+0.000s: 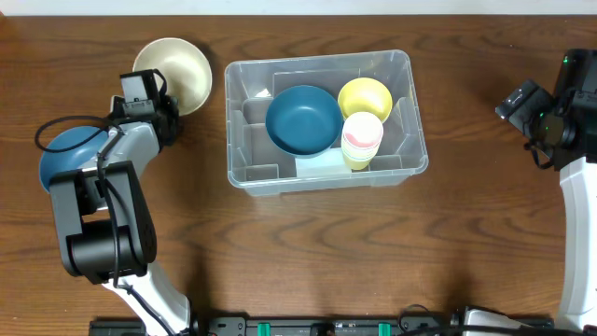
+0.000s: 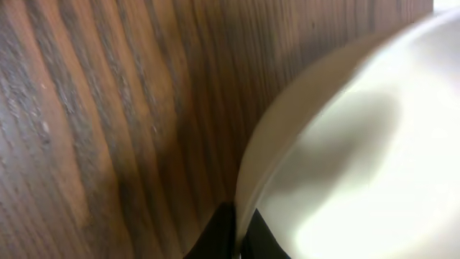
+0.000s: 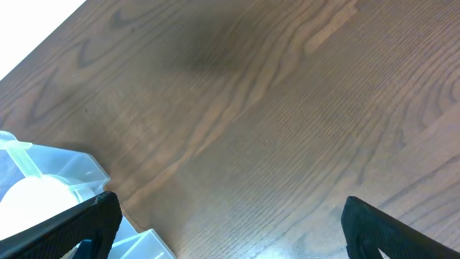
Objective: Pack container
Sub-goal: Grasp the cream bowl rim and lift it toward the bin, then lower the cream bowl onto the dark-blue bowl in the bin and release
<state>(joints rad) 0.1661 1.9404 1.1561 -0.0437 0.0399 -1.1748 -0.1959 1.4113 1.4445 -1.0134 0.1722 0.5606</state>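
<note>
The clear plastic container stands mid-table. Inside it are a dark blue bowl, a yellow bowl and a pink and pale yellow cup. Left of it lies a cream bowl. My left gripper is at that bowl's near rim. In the left wrist view the left gripper is shut on the cream bowl's rim, one finger on each side of the wall. My right gripper hangs open at the far right; in the right wrist view the right gripper holds nothing, and the container's corner shows at lower left.
A second blue bowl lies at the far left, partly covered by my left arm. Bare wooden table runs between the container and my right arm.
</note>
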